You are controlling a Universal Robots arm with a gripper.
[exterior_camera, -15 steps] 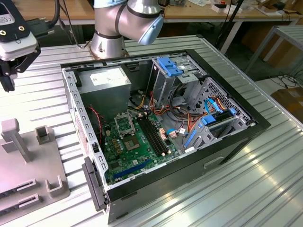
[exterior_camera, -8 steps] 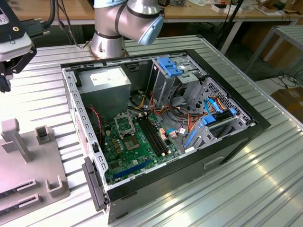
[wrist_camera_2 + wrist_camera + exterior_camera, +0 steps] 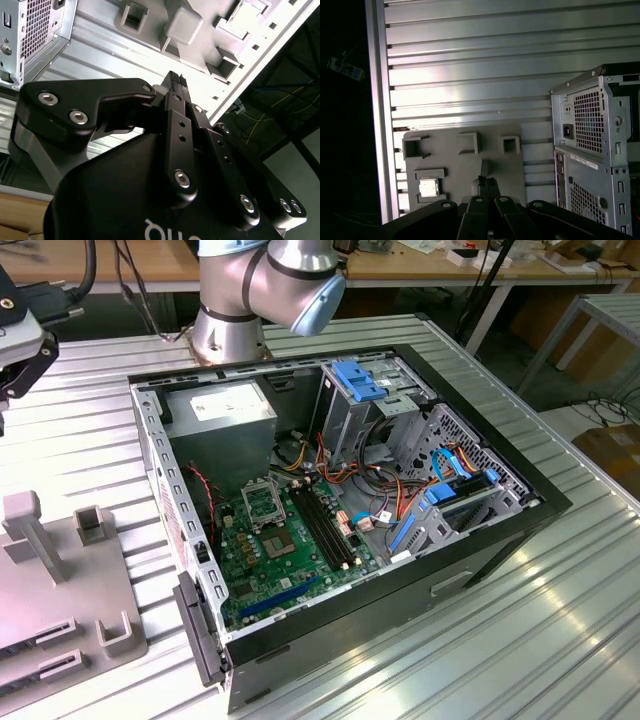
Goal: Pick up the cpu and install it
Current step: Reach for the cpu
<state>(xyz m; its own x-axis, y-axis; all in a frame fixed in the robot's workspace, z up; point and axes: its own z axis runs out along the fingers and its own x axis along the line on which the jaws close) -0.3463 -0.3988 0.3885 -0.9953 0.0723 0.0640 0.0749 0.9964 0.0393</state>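
Jaws, closed and empty, hang over the grey fixture plate on the bench, the cpu seated just beside them in a pocket that presumably fixes its pick position.

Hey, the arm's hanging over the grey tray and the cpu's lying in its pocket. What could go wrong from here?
The cpu lies flat in a walled pocket of the grey tray, so the gripper could strike the pocket rim or take the chip crooked. The socket sits low inside the case, with loose cables close by. The arm might snag them or clip the case wall on the way in.
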